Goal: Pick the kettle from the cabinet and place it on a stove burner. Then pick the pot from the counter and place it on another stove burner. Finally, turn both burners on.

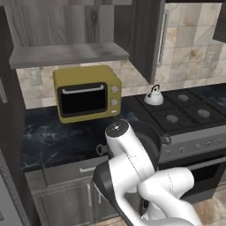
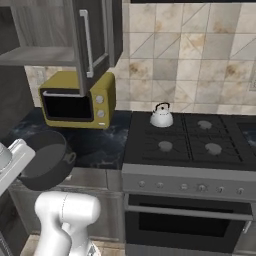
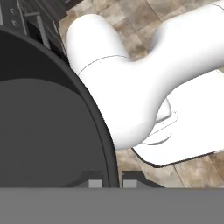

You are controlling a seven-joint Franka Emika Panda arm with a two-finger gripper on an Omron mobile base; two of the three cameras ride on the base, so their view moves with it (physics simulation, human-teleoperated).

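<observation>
kettle (image 2: pixel 161 116) on rear-left burner (image 2: pixel 161 123)

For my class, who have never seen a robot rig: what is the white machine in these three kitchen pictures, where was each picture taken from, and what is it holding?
The white machine is a robot arm on a driving base, in a computer-rendered kitchen. Two pictures come from cameras on the base, behind the arm to its left and right. The third comes from a camera on the hand, looking along the tool.

On the black stove, a small silver kettle sits on the back left burner. A yellow microwave stands on the dark marble counter, under an open cabinet.

The tool's two fingertips straddle the rim of a wide dark pot, apparently gripping it at the counter's front edge.
</observation>
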